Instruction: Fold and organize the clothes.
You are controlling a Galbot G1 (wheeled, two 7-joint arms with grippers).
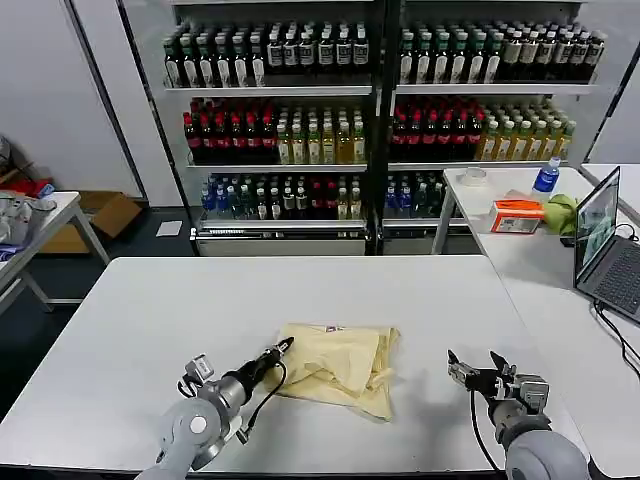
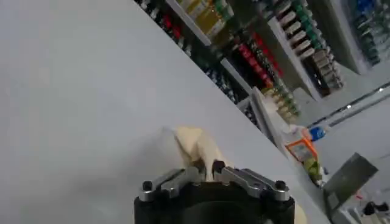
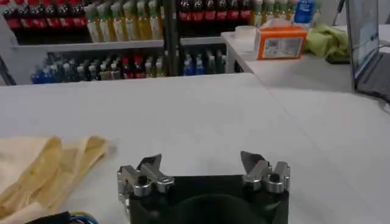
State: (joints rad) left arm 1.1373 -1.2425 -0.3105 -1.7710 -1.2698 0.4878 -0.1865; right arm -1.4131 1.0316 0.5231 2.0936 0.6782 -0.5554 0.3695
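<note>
The clothes are one pale cream-yellow T-shirt (image 1: 338, 365), lying folded into a rough rectangle near the middle of the white table (image 1: 150, 320). My left gripper (image 1: 284, 347) sits at the shirt's left edge. In the left wrist view that gripper (image 2: 208, 165) has its jaws nearly together with a fold of the shirt (image 2: 194, 143) pinched between them. My right gripper (image 1: 474, 368) hovers low over bare table to the right of the shirt, apart from it. In the right wrist view the right gripper (image 3: 201, 163) is open with nothing between its fingers, and the shirt (image 3: 46, 167) lies off to one side.
A second table (image 1: 530, 250) on the right carries a laptop (image 1: 600, 245), an orange box (image 1: 517, 215), a green cloth (image 1: 562, 212) and a blue bottle (image 1: 546, 177). Shelves of bottles (image 1: 380, 100) stand behind. A grey-white cloth heap (image 1: 18, 215) lies on a table at far left.
</note>
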